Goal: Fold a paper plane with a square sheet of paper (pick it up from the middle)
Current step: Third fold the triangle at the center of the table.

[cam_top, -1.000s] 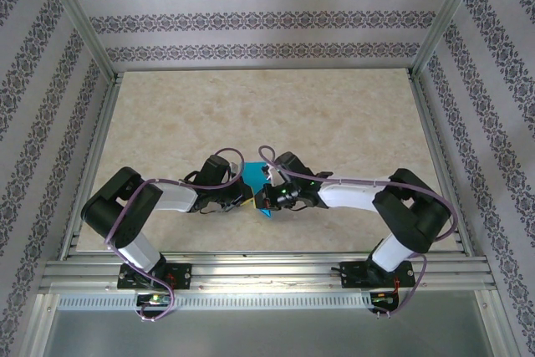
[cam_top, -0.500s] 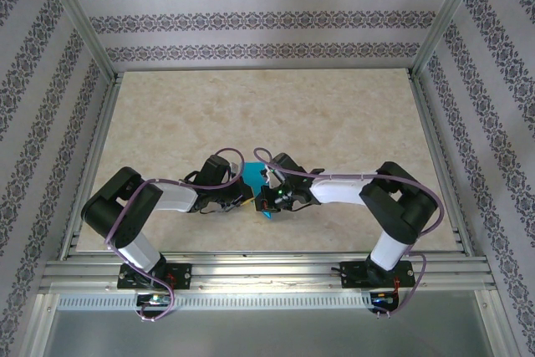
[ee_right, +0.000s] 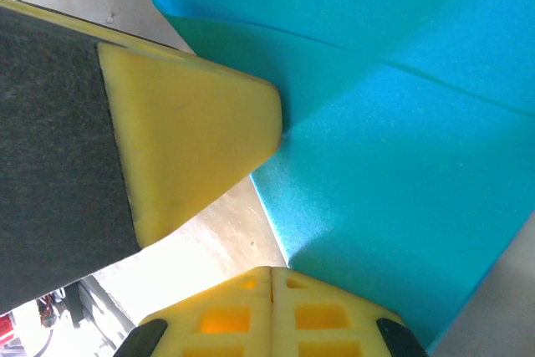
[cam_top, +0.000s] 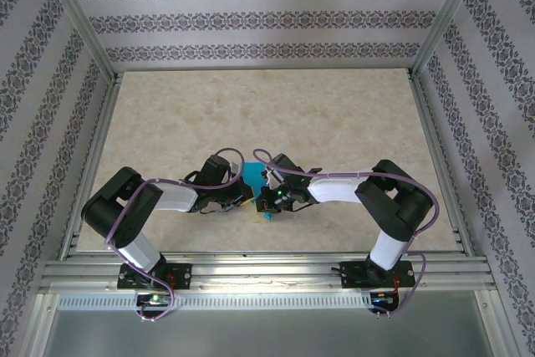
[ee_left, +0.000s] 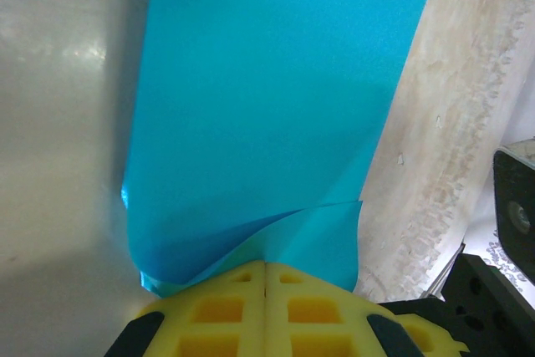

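Both arms meet at the near middle of the table, over the partly folded teal sheet of paper. The left gripper has its jaws closed on a curled edge. The right gripper is closed too, at the sheet's edge, its hold unclear. Thin, light and easily creased, the paper likely wants pinching along a fold, not a loose corner.

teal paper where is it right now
In the top view the teal paper sits over the table's near centre, gripped between the left gripper and right gripper.
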Available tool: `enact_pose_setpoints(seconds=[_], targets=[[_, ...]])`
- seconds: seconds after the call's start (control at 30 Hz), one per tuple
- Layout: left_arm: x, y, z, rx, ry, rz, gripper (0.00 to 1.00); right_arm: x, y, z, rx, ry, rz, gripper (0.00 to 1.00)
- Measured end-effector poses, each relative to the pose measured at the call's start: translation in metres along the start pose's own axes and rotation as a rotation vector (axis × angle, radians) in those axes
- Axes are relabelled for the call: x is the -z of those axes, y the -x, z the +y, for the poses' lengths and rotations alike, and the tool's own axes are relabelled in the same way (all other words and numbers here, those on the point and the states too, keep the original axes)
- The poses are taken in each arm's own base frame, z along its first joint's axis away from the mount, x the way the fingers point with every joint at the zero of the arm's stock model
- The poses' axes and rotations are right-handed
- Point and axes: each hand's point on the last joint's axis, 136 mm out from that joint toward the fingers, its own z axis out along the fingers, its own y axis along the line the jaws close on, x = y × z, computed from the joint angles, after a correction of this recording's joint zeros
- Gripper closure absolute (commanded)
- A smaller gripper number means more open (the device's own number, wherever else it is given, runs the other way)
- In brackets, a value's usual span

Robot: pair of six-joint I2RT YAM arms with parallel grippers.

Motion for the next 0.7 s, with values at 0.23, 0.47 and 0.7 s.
enact_pose_setpoints(seconds=[0.23,0.47,0.7], targets=[[-0.0003,-0.0003,0.0004,-0.001,0.001,0.001,1.0,-0.0016,-0.004,-0.0054,-0.005,-0.005,0.005,1.0],[-0.0007,-0.0003,0.0,-0.008,0.001,0.002,1.0,-0.0026,-0.006,-0.006,-0.004,0.02,-0.006,1.0],[-0.0013,-0.0001,-0.0007,-0.012,0.004,0.004,1.0,-0.0022,-0.0069,-0.0059,-0.002,0.049,-0.024,1.0]])
